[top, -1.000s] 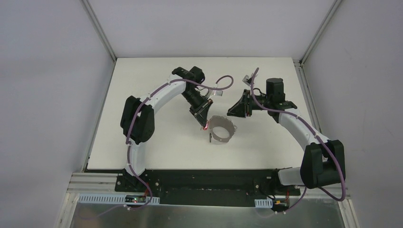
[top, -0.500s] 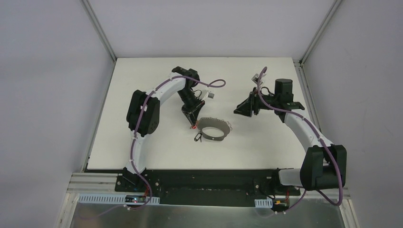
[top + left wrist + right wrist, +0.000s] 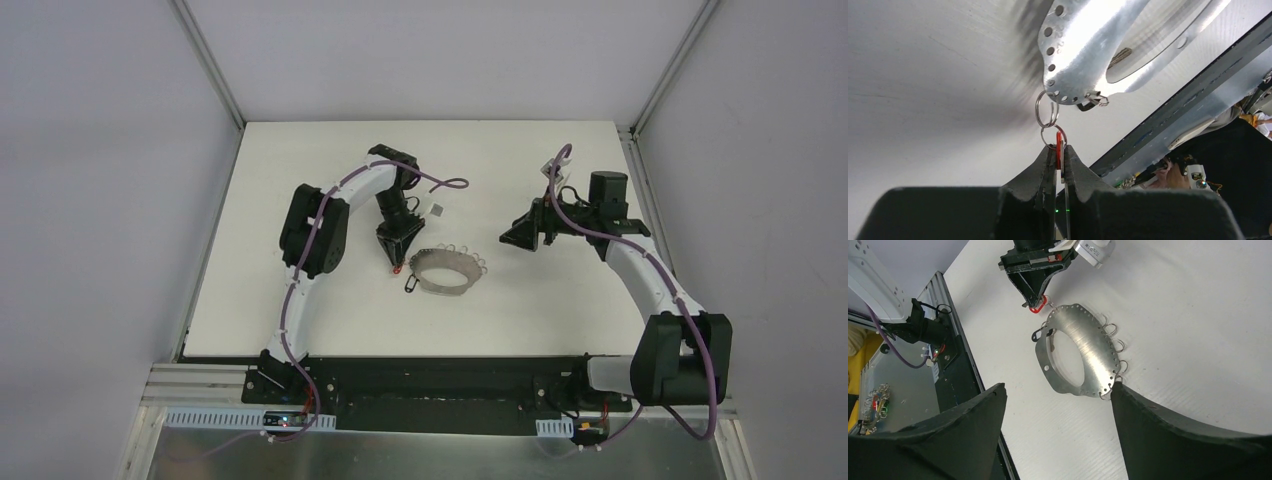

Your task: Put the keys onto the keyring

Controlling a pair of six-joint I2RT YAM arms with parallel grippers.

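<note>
Your table (image 3: 300, 300) is white and sits between plain grey walls (image 3: 100, 200), with a black rail (image 3: 440, 375) along its near edge.

The keyring (image 3: 447, 270) lies on the table near the middle, between your two grippers. In the top view its long axis runs across the table, left to right. The wire loops (image 3: 470, 252) line its far edge and curl round toward the right end.

Your left gripper (image 3: 397, 262) points down at the keyring's left end. Its fingers (image 3: 1045, 165) are pressed together on the red key (image 3: 1058, 150), which they hold edge-on. The key's small ring (image 3: 1054, 136) links into a wire loop (image 3: 1046, 107) that passes through a hole in the keyring's end. The chain runs straight from fingertips to band.

The dark key (image 3: 412, 284) lies at the keyring's near-left rim, touching it. You cannot tell from here whether it is hooked through a hole.

Your right gripper (image 3: 510, 238) hangs off the keyring's right end, apart from it, fingers spread wide and holding nothing. Its camera looks down the band's length toward the left gripper.

Purple cables (image 3: 450, 183) loop over both arms. A small heap of rings (image 3: 875, 402) lies on the metal sheet beyond the rail.

Tiny stamped marks (image 3: 1060, 37) sit beside the keyring's holes, too blurred to read.
</note>
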